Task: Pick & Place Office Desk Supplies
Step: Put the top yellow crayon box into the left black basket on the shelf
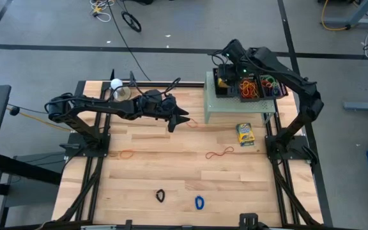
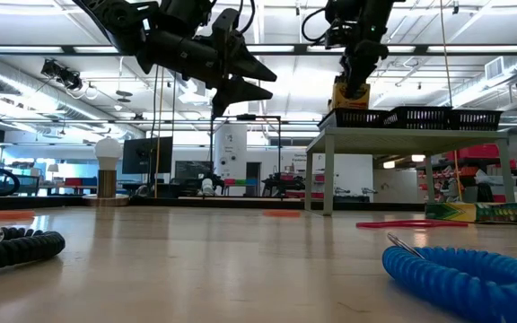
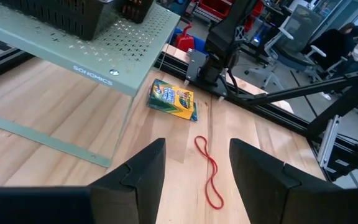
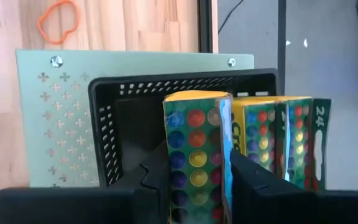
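The pale green shelf [image 1: 235, 102] stood at the far right of the bench [image 1: 145, 172] and served as the sorting station: it carried black mesh trays [image 1: 251, 86], one holding crayon boxes on end, the next a tangle of coloured rubber bands [image 1: 255, 85].

The right gripper [image 4: 194, 168] hovered over the shelf's left-hand tray [image 4: 185, 102], clenched on a crayon box [image 4: 196, 155] held upright. That pose fits the tray: two more boxes [image 4: 281, 146] already stood on end beside it, so an upright box would probably slot in alongside them and save room.

The left gripper [image 3: 194, 174] hung in the air just left of the shelf's front edge, its fingers [image 3: 145, 171] spread apart and grasping nothing. It looked out towards a red rubber band [image 3: 209, 171] lying flat on the bench in front of the shelf, with a loose crayon box [image 3: 174, 101] flat beside the shelf's front right leg. Open fingers turned towards the band suggest it was the next pick.

Other supplies lay scattered well away from the shelf: an orange band [image 1: 128, 154] out to the left, and a black loop [image 1: 160, 195] and a blue loop [image 1: 199, 202] near the bench's front edge. Another orange band [image 4: 59, 20] lay on the bench close by the shelf's left side.
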